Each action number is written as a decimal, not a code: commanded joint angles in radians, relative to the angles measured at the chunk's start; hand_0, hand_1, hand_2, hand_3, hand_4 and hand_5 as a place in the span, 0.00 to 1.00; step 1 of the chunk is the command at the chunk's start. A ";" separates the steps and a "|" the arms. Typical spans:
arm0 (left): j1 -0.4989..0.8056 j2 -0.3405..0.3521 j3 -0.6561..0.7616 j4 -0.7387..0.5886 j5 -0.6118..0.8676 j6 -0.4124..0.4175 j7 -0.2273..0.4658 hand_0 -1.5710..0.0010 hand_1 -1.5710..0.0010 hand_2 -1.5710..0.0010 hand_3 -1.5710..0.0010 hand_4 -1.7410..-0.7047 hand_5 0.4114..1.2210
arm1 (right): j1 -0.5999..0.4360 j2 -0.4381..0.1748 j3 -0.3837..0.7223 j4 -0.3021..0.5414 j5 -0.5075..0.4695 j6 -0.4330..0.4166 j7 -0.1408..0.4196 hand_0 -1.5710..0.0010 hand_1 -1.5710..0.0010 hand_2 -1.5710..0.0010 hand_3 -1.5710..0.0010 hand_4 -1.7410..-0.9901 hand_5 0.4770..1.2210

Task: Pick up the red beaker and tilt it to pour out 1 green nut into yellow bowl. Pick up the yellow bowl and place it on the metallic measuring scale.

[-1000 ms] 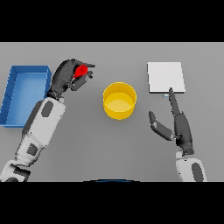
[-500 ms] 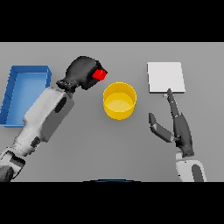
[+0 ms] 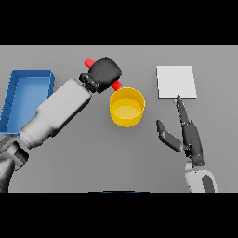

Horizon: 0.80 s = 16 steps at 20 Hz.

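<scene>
a: where's the red beaker (image 3: 89, 62) now?

b: in the left hand (image 3: 106, 72), lifted off the grey worktop (image 3: 139, 153) and lying nearly on its side. one red end sticks out up-left of the hand, the other (image 3: 116, 84) pokes out down-right, just at the rim of the yellow bowl (image 3: 127, 107). the fingers are curled round its middle, hiding most of it.

a: how do you reckon it handles?

b: looks small, stiff and light, likely smooth-sided, so it could slip or roll in the hold when tipped. a wrap round the middle suits it. i can't see any green nut from here, neither in the beaker nor the bowl.

a: and the bowl?

b: rigid, open-topped, probably light. i'd take it by the rim or wall. the metallic measuring scale (image 3: 175, 82) sits well apart to its right.

a: arm pose?

b: left forearm reaches up diagonally from the lower left, past the blue tray (image 3: 28, 76), wrist rolled over. the right hand (image 3: 186, 135) rests low on the right, fingers straight and spread, one tip near the scale's front edge, holding nothing.
</scene>
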 commanded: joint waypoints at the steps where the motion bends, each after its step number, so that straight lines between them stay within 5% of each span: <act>1: -0.018 -0.004 -0.028 0.019 -0.023 -0.008 -0.004 0.00 0.00 0.00 0.00 0.07 1.00 | 0.000 -0.004 0.000 0.000 -0.004 0.007 0.006 1.00 1.00 1.00 1.00 0.90 0.27; 6: -0.105 -0.017 -0.154 0.097 -0.124 -0.037 0.002 0.00 0.00 0.00 0.00 0.02 1.00 | -0.008 -0.011 0.000 -0.010 -0.007 0.014 -0.001 1.00 1.00 1.00 1.00 0.90 0.29; 16: -0.166 -0.057 -0.317 0.150 -0.227 0.032 0.014 0.00 0.00 0.00 0.00 0.00 1.00 | -0.011 0.007 -0.001 0.020 -0.006 0.001 -0.008 1.00 1.00 1.00 1.00 0.90 0.28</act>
